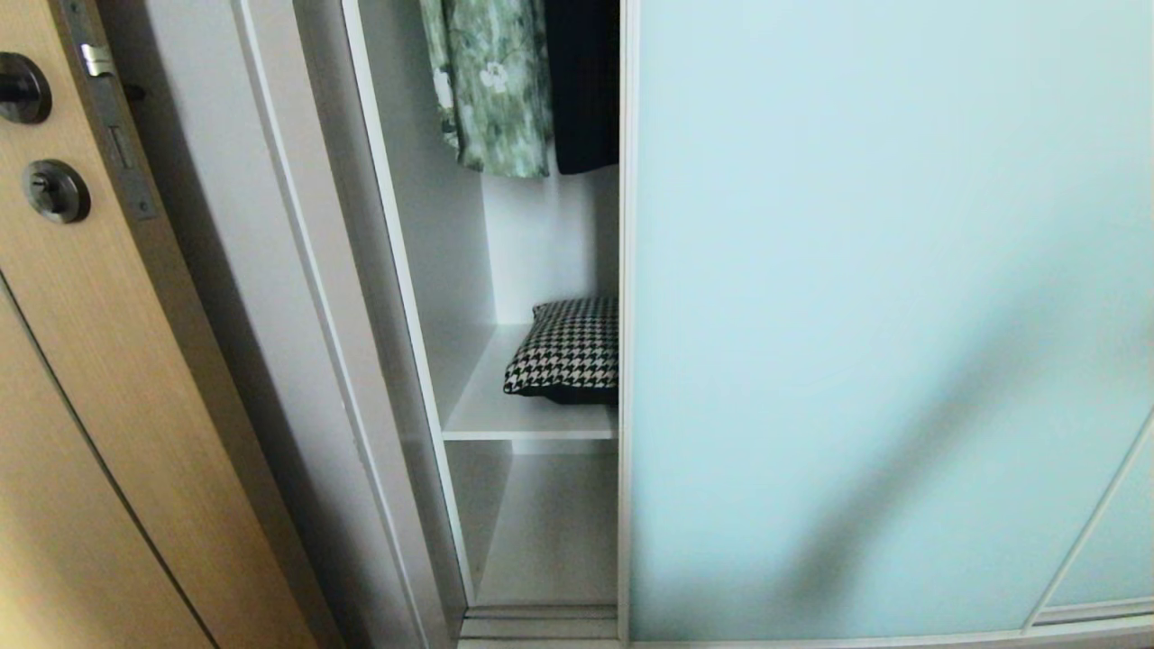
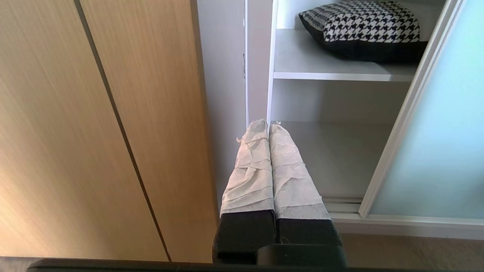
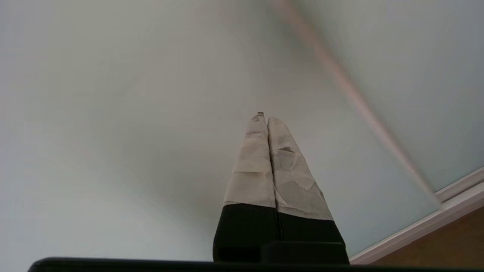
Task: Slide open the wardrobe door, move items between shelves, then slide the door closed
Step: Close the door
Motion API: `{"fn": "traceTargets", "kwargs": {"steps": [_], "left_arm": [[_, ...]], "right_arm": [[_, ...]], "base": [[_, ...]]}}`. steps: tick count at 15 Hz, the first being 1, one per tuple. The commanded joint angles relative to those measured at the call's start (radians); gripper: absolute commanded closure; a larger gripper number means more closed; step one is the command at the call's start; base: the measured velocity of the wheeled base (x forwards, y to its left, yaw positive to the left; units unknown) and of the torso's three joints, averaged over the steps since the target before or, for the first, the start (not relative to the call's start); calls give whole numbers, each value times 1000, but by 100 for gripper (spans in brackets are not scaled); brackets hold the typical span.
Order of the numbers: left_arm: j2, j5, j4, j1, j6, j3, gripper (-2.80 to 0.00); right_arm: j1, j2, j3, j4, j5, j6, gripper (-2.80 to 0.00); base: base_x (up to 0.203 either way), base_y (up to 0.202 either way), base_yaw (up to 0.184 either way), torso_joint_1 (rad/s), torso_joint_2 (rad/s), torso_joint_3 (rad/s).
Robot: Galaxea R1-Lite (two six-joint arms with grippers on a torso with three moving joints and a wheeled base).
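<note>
Head view, left to right: oak door (image 1: 108, 379) at the left edge; open wardrobe bay at centre; sliding door (image 1: 883, 315) filling the right half, its long axis vertical, its frame edge (image 1: 624, 361) at mid-frame. The door stands part open.

In the bay, one houndstooth cushion (image 1: 568, 351) lies on the upper shelf (image 1: 505, 419), partly hidden behind the door edge. The lower shelf (image 1: 550, 541) shows nothing on its visible part. Count: one cushion seen, two shelves, two hanging garments, one green (image 1: 491, 86) and one black (image 1: 584, 86), at top centre. No cream cushion is visible.

Left end effector (image 2: 267, 126): fingers pressed together, holding nothing, aimed below the cushion, which lies up and right of it in its wrist view.

Right end effector (image 3: 263, 118): fingers together, empty, facing the door glass.

Judgement: the left arm appears nearer the cushion; the door probably needs sliding further right first
</note>
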Motion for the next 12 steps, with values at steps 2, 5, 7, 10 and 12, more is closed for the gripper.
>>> {"fn": "traceTargets", "kwargs": {"steps": [2, 5, 7, 10, 12], "left_arm": [[2, 1, 0, 0, 0, 2, 0], [2, 1, 0, 0, 0, 2, 0], [2, 1, 0, 0, 0, 2, 0], [2, 1, 0, 0, 0, 1, 0], [2, 1, 0, 0, -1, 0, 0]], "right_arm": [[-6, 169, -62, -42, 1, -6, 0], [14, 230, -61, -119, -21, -6, 0], [33, 261, -61, -137, -33, -7, 0], [78, 305, -61, -162, -97, -7, 0], [106, 323, -61, -174, -147, -5, 0]], "base": [[0, 0, 0, 0, 0, 0], [0, 0, 0, 0, 0, 0], [0, 0, 0, 0, 0, 0], [0, 0, 0, 0, 0, 0], [0, 0, 0, 0, 0, 0]]}}
